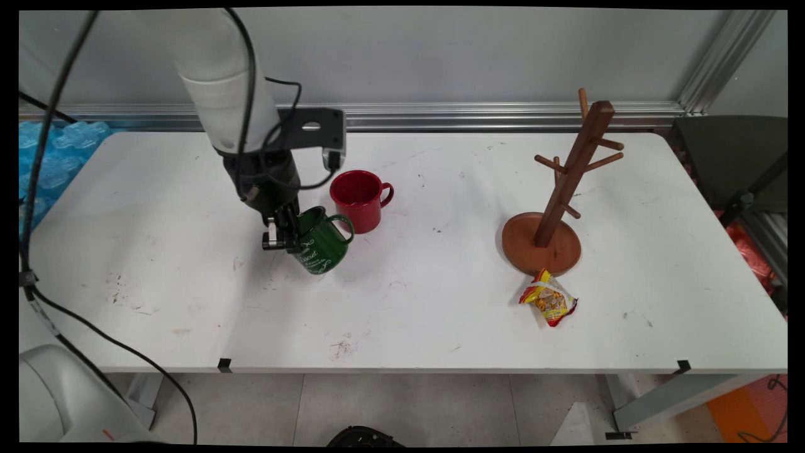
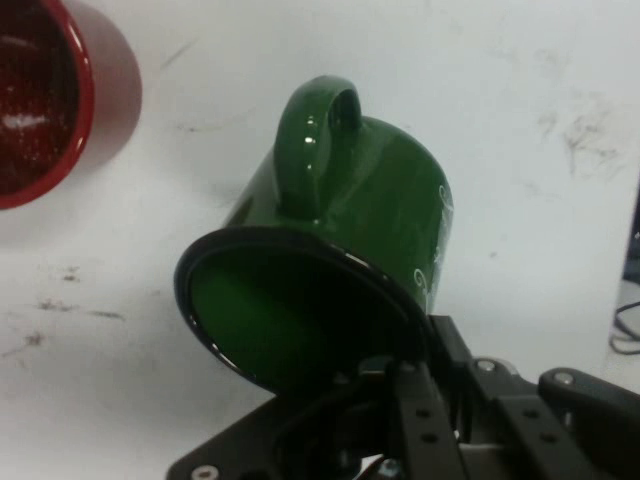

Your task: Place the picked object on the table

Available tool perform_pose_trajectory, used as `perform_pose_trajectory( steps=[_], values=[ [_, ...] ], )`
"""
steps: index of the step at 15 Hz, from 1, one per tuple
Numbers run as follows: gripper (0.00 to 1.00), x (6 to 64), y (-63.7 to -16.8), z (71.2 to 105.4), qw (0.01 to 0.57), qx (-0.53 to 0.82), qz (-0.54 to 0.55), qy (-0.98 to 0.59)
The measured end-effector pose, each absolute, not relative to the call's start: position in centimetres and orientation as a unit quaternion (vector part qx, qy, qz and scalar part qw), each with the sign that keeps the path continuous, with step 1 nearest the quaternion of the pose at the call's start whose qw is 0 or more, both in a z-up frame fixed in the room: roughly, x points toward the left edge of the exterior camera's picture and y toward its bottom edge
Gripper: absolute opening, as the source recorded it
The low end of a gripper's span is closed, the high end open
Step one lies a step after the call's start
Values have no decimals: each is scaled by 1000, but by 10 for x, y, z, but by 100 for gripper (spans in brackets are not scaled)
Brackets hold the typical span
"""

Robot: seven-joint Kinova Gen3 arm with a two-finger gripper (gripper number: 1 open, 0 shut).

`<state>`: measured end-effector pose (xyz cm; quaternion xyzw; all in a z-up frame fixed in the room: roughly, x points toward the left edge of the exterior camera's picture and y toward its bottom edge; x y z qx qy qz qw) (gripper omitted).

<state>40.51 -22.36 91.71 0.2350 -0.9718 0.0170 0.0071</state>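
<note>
A green mug with white lettering hangs tilted just above the table, its handle toward the red mug. My gripper is shut on the green mug's rim. In the hand view the green mug fills the middle with its dark rim toward the camera and its handle on top; one finger goes inside the rim at the lower right. A red mug stands upright just behind and to the right of the green one; the red mug shows at the hand view's top left.
A wooden mug tree on a round base stands at the right. A small red and yellow snack packet lies just in front of its base. Blue plastic wrap lies beyond the table's left edge.
</note>
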Motion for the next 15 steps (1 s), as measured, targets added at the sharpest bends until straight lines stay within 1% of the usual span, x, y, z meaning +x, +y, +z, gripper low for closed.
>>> perform_pose_trajectory(
  steps=[8, 15],
  values=[
    [0, 389, -238, 887, -43, 214, 43, -975],
    [0, 372, -244, 865, -72, 221, 65, -970]
  ],
)
